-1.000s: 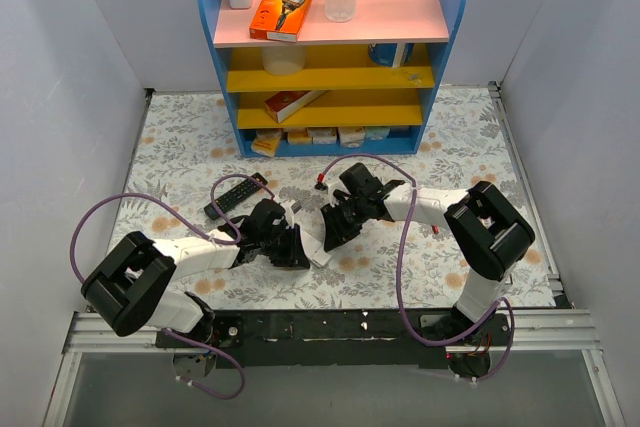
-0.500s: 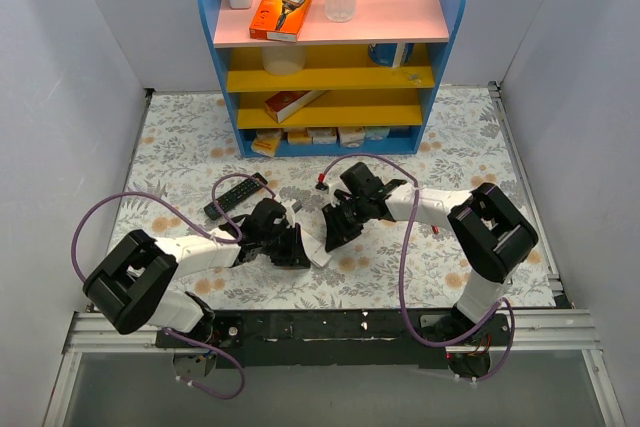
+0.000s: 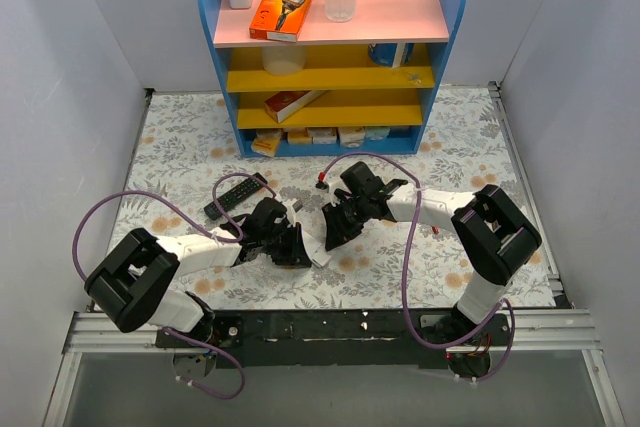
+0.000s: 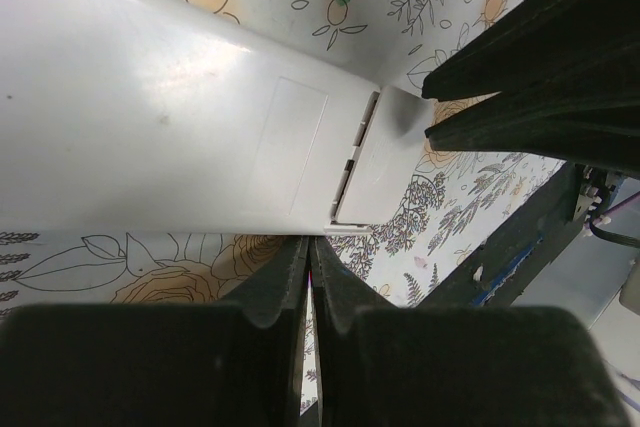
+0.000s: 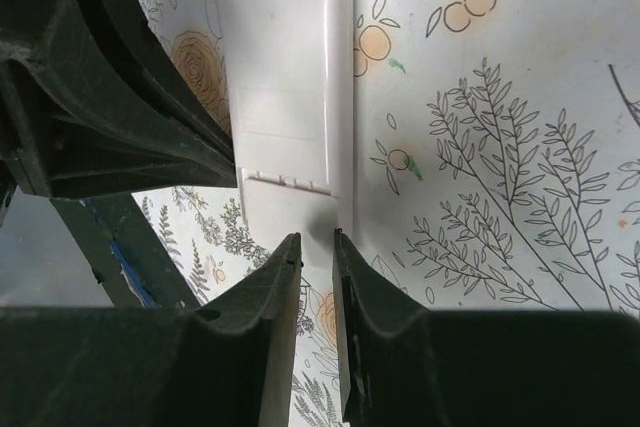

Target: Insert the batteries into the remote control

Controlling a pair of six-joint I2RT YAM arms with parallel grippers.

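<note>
The white remote control (image 4: pixel 150 127) lies back up on the flowered cloth between both grippers; it also shows in the top view (image 3: pixel 318 249) and the right wrist view (image 5: pixel 285 47). Its battery cover (image 4: pixel 380 167) sits slightly offset from the body at the near end. My left gripper (image 4: pixel 310 247) is shut, its tips against the remote's long edge by the cover seam. My right gripper (image 5: pixel 317 239) has a narrow empty gap, its tips on the cover (image 5: pixel 285 212). One tiny red-ended battery lies on the cloth, to the right (image 3: pixel 437 230).
A longer black remote (image 3: pixel 236 195) lies to the left behind my left arm. A blue shelf unit (image 3: pixel 335 57) with boxes and a bottle stands at the back. Purple cables loop over both arms. The table's dark front rail (image 3: pixel 330 327) runs close below.
Both arms have barely shifted; the grippers stay at the remote's cover end.
</note>
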